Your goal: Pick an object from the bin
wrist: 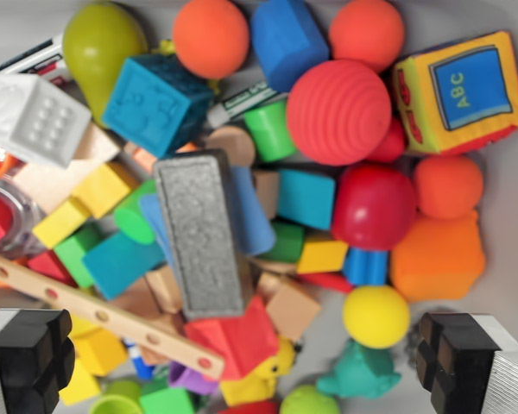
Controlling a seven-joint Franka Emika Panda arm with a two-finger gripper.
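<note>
Grey bin floor (509,216) shows only along the wrist view's right edge and in small patches at the top; everything else is a dense heap of toys. Gripper (259,358) is released, its two black fingertips (30,354) spread wide at the bottom corners, nothing between them but the pile below.

Centre: grey rectangular block (200,233) lies on top, long axis running up-down, resting over a flat blue piece (252,211) and small coloured cubes. Just beside it at lower left, a wooden strip with holes (104,317) runs diagonally across the heap. Red ribbed ball (344,112) sits on top at upper right, touching a smooth red ball (375,207) below it. ABC cube (459,90) leans at the far right, near the bin floor. Orange soft block (436,257) and yellow ball (375,315) lie near the right fingertip. Blue foam cube (155,103) and white embossed block (34,119) crowd the upper left.

Open room: sparse, mostly the right margin.
</note>
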